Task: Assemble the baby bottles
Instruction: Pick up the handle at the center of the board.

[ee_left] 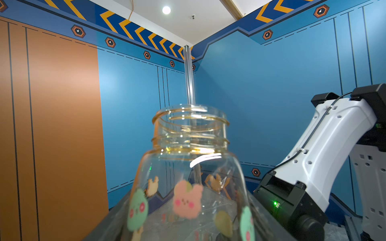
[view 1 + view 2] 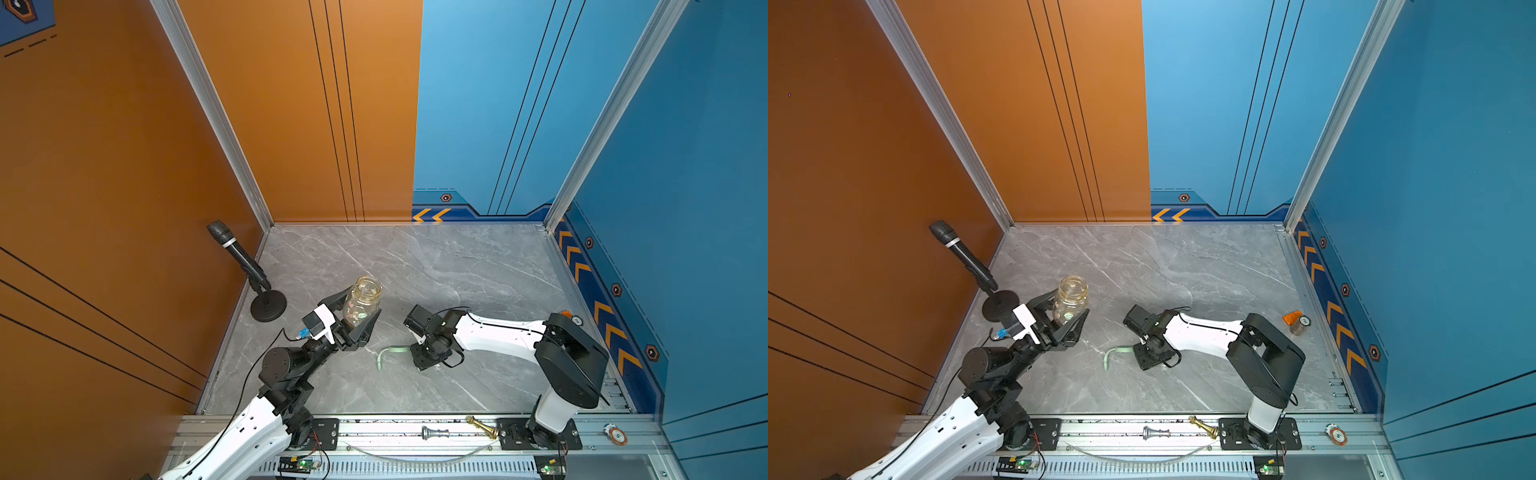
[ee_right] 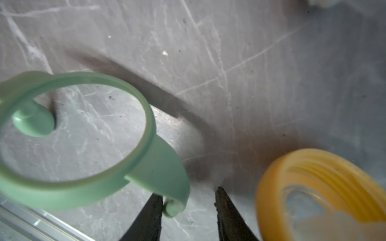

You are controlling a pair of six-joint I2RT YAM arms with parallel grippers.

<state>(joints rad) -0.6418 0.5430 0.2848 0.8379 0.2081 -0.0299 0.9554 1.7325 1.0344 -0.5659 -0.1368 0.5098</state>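
Left tool (image 2: 362, 322) clamps the bottle (image 2: 362, 300) upright, mouth bare. Right tool (image 3: 189, 198) low on the surface (image 2: 457, 266), part-open, one finger touching the ring (image 3: 83, 146) handle — collar (image 3: 321, 194) just beside. Best centre on the handle before squeezing; ring goes on first.
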